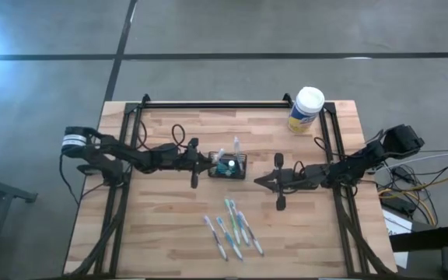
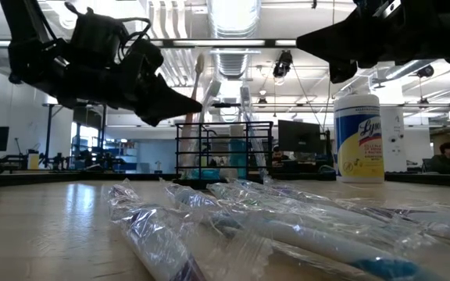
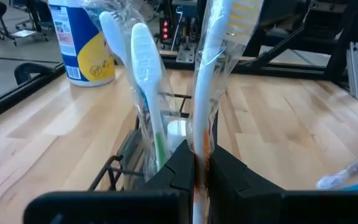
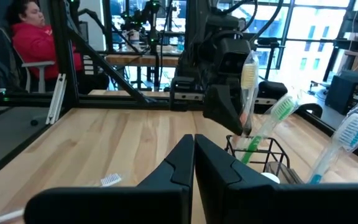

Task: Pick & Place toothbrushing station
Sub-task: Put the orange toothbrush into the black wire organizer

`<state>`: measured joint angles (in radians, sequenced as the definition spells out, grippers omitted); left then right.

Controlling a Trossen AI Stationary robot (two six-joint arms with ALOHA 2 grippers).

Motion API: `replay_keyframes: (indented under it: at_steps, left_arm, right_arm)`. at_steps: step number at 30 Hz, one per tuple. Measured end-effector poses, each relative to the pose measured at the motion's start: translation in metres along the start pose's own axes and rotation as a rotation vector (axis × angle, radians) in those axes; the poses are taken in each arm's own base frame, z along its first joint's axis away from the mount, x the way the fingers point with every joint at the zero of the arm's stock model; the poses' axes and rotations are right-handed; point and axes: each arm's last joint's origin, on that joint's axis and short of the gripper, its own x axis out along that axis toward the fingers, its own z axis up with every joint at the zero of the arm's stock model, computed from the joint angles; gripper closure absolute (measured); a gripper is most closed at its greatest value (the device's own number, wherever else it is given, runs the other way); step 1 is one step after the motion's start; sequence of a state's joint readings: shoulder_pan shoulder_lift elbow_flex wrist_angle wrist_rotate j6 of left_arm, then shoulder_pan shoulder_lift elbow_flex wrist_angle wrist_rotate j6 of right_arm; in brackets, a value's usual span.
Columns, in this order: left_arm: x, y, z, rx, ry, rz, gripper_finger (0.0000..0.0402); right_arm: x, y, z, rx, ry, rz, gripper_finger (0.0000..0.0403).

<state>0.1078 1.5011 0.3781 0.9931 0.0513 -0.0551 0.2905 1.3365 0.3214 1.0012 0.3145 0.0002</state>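
Note:
The toothbrushing station, a small black wire-mesh holder [image 1: 228, 166], stands at the table's middle and also shows in the low view [image 2: 225, 152]. A green-bristled brush [image 4: 272, 118] and a blue-bristled brush [image 4: 347, 137], both wrapped, stand tilted in it. My left gripper [image 1: 208, 162] is at the holder's left side, shut on a wrapped toothbrush with yellow bristles [image 3: 207, 68]. My right gripper [image 1: 260, 180] is shut and empty just right of the holder, above the table. My left gripper pinches the wrapped toothbrush's handle [image 3: 197, 158] between its two fingers [image 3: 179, 165], well below the yellow head. The fingers come from the table's left, slanting down, and lie across the handle. The brush stands upright, its head [image 4: 248, 74] up and its lower end down at the holder [image 4: 272, 152].
Several wrapped toothbrushes [image 1: 233, 227] lie on the table near the front edge, close in the low view [image 2: 287, 226]. A white-lidded, yellow-labelled canister [image 1: 306, 109] stands at the far right. A person in red [image 4: 33, 34] sits beyond the table.

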Motion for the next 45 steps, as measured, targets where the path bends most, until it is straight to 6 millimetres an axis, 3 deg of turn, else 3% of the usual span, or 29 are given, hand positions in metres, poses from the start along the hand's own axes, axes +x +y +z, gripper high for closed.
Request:
replay_keyframes:
  at_steps: [30,34,45]
  left_arm:
    - [-0.004,0.000,-0.015,0.006,0.041,-0.010,0.0348]
    - [-0.005,-0.001,-0.014,0.000,0.038,-0.054,0.0314]
    - [-0.007,-0.002,-0.008,-0.015,0.008,-0.068,0.0169]
  right_arm:
    - [0.000,0.000,0.000,0.001,-0.004,-0.001,0.0394]
    - [0.000,0.000,0.000,0.001,-0.004,-0.001,0.0394]
    - [0.000,0.000,0.000,0.001,-0.004,-0.001,0.0394]
